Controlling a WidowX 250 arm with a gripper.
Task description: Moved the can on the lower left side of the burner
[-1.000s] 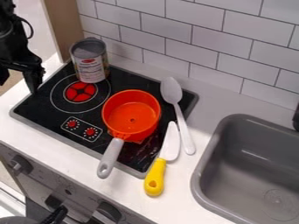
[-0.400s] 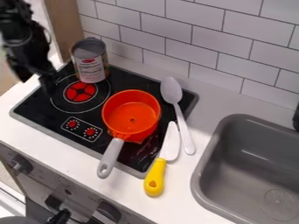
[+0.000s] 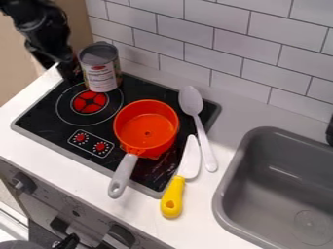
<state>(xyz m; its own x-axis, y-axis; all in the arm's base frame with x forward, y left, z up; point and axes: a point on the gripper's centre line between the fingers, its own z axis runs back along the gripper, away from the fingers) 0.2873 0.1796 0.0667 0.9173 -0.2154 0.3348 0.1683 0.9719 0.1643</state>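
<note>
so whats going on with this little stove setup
A black robot arm reaches in from the upper left, its gripper close beside the left of a can standing upright near the back of the black cooktop, behind the left burner. The can has not been put on the lower left side of that burner. An orange pot sits to the right, its grey handle over the front edge, with a spoon and a yellow-handled knife beside it.

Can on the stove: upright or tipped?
Upright: the can stands on its base at the cooktop's back corner, round top up, label facing the camera.
</note>
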